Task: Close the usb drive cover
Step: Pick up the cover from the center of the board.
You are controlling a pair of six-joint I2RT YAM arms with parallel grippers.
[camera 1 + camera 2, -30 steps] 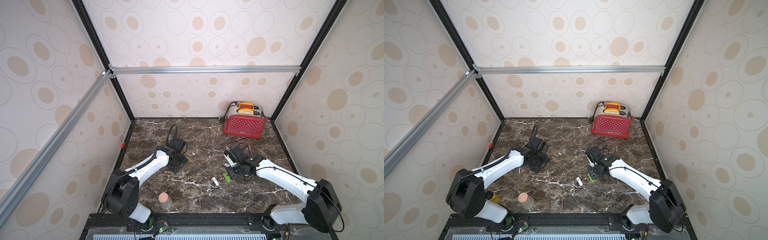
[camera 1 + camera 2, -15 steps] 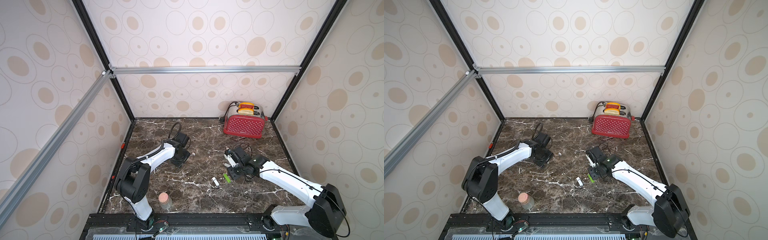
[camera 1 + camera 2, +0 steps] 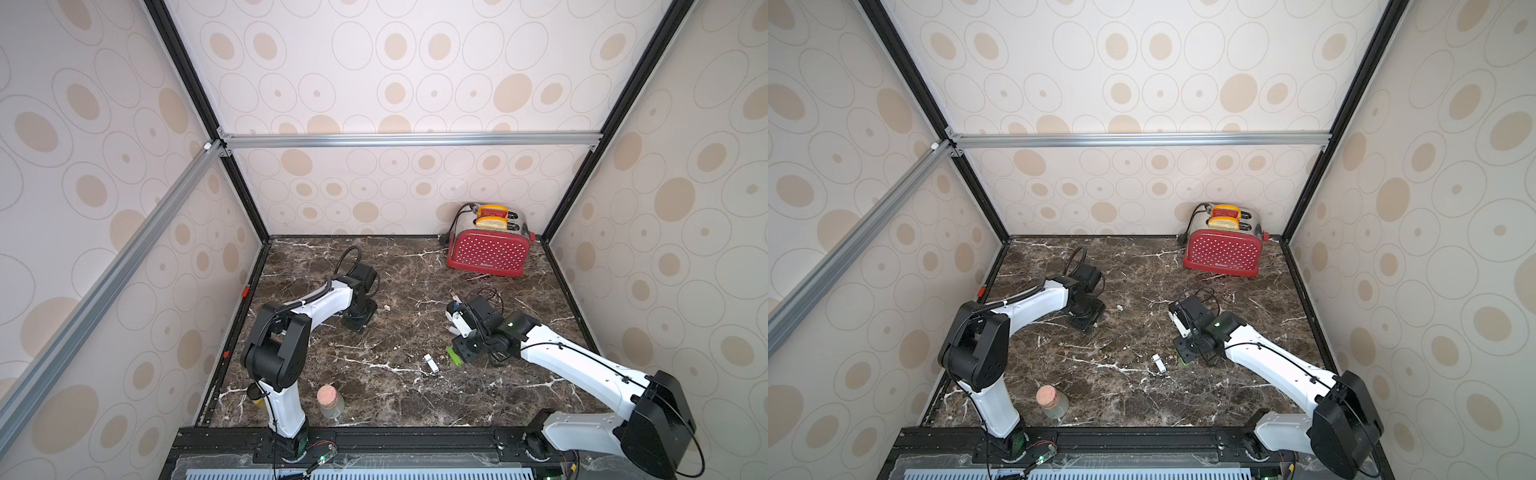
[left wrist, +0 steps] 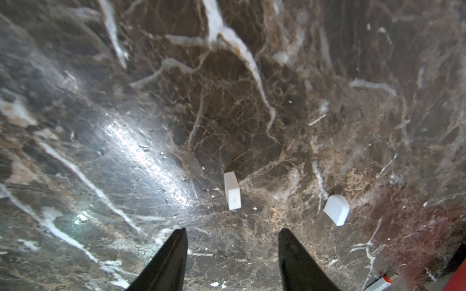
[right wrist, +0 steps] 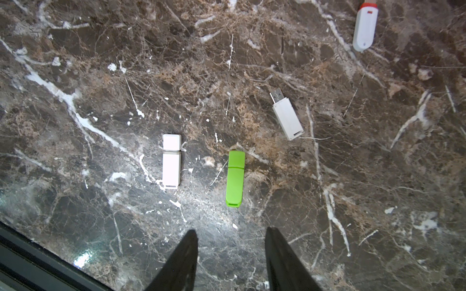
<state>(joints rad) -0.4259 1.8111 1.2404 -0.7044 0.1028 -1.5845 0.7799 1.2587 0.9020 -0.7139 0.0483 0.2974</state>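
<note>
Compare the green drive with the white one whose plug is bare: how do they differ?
The green drive wears its cap; the uncapped drive shows its metal plug. The green drive is bright green, the uncapped drive white. Both lie flat on the marble, apart from each other.

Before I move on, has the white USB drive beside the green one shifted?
No. The white USB drive keeps its place against the red toaster.

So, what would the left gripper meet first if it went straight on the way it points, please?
Probably the rectangular white cap lying just ahead of the left gripper, though depth is unclear.
</note>
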